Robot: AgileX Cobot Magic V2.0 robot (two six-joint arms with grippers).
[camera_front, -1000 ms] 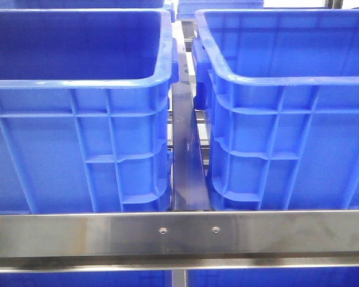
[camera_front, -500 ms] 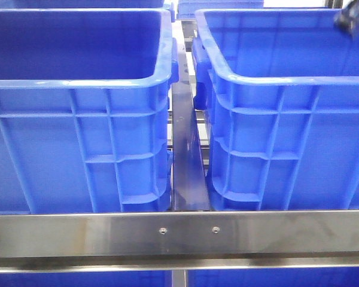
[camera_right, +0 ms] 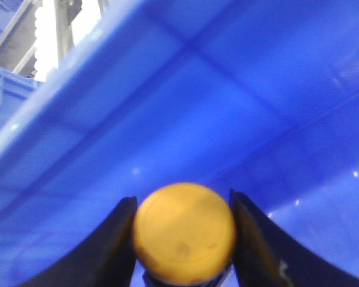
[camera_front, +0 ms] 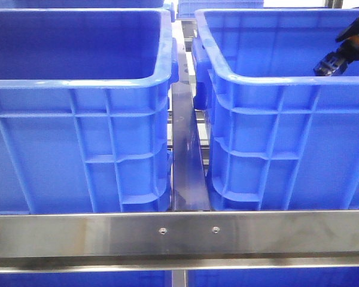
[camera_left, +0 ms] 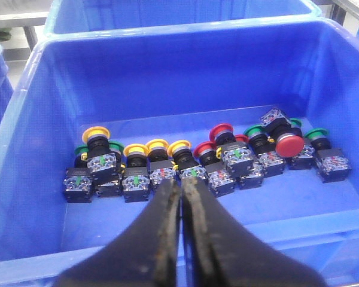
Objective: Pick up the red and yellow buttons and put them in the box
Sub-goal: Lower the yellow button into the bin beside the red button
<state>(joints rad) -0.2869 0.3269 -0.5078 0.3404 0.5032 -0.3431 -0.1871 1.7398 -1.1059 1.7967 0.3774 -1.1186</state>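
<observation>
The right gripper is clamped on a yellow button inside the right bin, near its right wall; small, rigid and light, its smooth cap could slip, so grip the body. The left gripper, fingers together, hovers over the buttons

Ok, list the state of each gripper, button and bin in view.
Left gripper: shut, empty, above the button bin.
Right gripper: shut on yellow button.
Button bin: holds red, yellow, green buttons.
Right bin: right gripper inside it.
</observation>
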